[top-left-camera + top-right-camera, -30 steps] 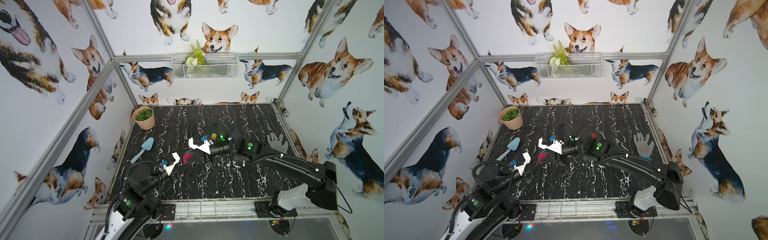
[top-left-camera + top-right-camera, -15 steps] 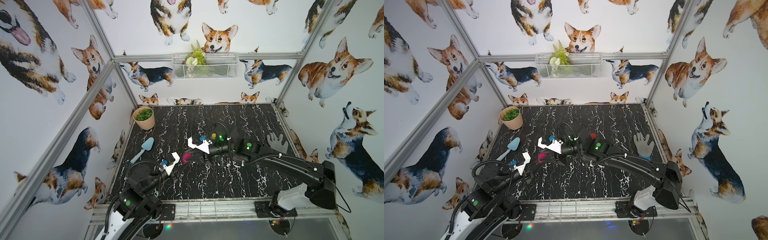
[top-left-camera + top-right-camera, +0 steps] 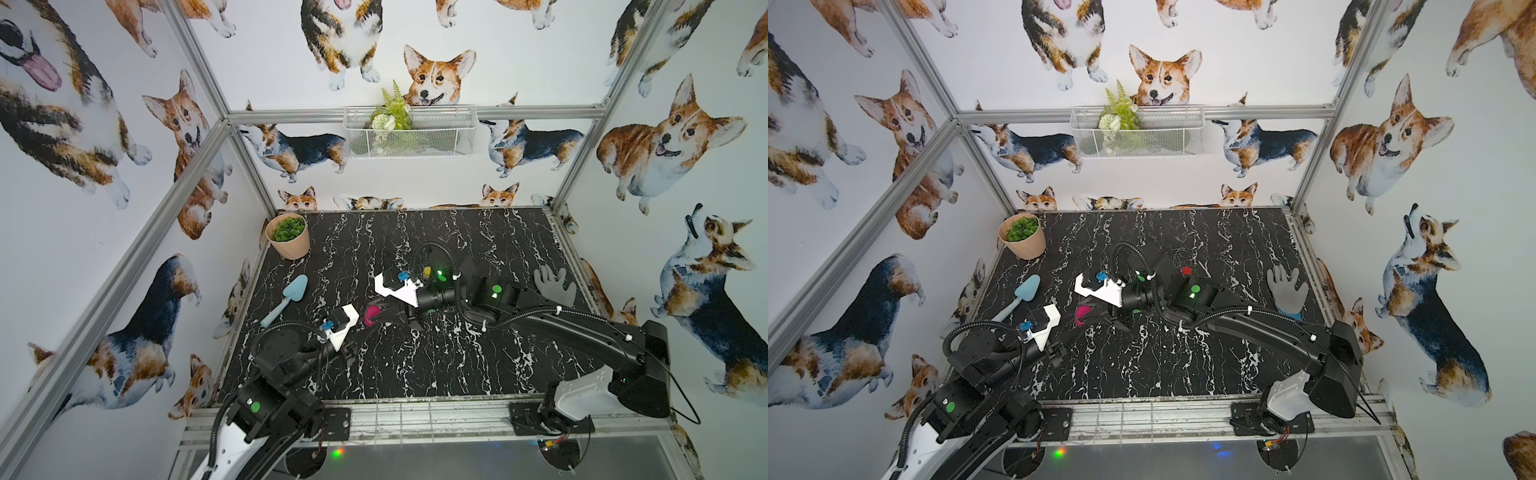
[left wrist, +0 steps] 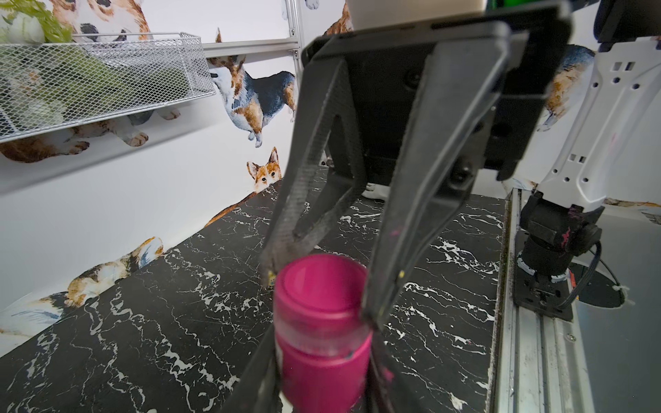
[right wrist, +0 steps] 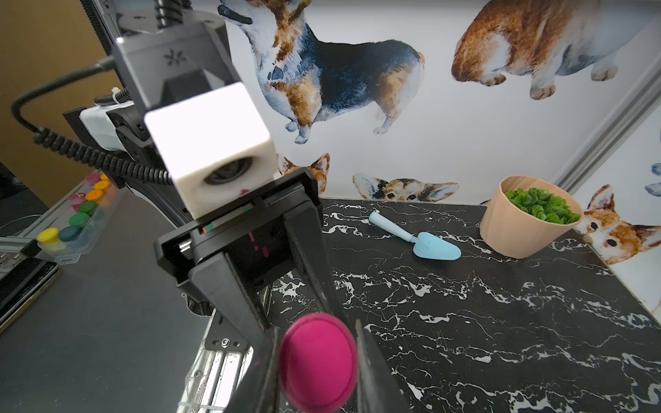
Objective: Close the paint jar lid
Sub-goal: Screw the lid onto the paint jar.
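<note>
We judge the small magenta plastic paint jar (image 4: 322,372) light, stiff and smooth-walled, so likely to spin in a loose grip. Its body is best pinched low, and its round magenta lid (image 5: 317,363) by the rim. The left gripper (image 4: 322,350) is clamped on the jar's body, one finger on each side. The right gripper (image 5: 316,343) is pinched tight on the lid's rim, and the lid sits on the jar's neck between its jaws.
</note>
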You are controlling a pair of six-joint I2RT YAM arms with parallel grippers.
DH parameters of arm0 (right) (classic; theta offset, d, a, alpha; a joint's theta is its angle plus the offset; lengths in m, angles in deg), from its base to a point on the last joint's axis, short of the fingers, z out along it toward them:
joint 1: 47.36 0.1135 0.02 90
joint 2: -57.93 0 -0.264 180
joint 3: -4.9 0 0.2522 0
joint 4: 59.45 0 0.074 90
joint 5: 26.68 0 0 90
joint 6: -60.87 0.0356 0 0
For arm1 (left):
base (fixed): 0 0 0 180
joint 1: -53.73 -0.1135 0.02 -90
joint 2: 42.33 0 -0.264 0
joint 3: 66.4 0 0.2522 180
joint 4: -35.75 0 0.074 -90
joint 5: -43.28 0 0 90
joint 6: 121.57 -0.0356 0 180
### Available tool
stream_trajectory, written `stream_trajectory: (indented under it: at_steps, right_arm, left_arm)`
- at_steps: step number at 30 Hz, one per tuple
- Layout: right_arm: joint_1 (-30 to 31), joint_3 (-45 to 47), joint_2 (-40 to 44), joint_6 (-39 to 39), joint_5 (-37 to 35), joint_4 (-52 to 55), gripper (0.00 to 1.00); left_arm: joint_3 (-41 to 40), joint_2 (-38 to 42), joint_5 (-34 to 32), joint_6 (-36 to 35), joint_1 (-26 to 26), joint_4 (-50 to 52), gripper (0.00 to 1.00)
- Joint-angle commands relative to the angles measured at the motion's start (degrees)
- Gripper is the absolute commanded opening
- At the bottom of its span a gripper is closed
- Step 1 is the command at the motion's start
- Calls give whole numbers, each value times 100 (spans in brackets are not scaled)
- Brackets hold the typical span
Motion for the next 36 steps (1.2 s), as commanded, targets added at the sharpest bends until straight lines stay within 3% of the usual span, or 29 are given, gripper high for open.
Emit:
stream_trajectory:
  at_steps: [1, 18, 26, 36]
  right_arm:
    - [6, 67, -43, 277, -96, -109, 26]
    - [453, -249, -693, 1299, -1520, -86, 25]
    - [574, -754, -1169, 2590, -2260, 241, 24]
    - [825, -1021, -1613, 3243, -3237, 320, 24]
  left_arm:
    - [46, 104, -303, -71, -5, -302, 24]
    - [136, 57, -1758, -413, -5, -732, 23]
    - [145, -260, -2301, -649, -7, -1127, 22]
    - [262, -784, -2927, -814, -5, -1457, 22]
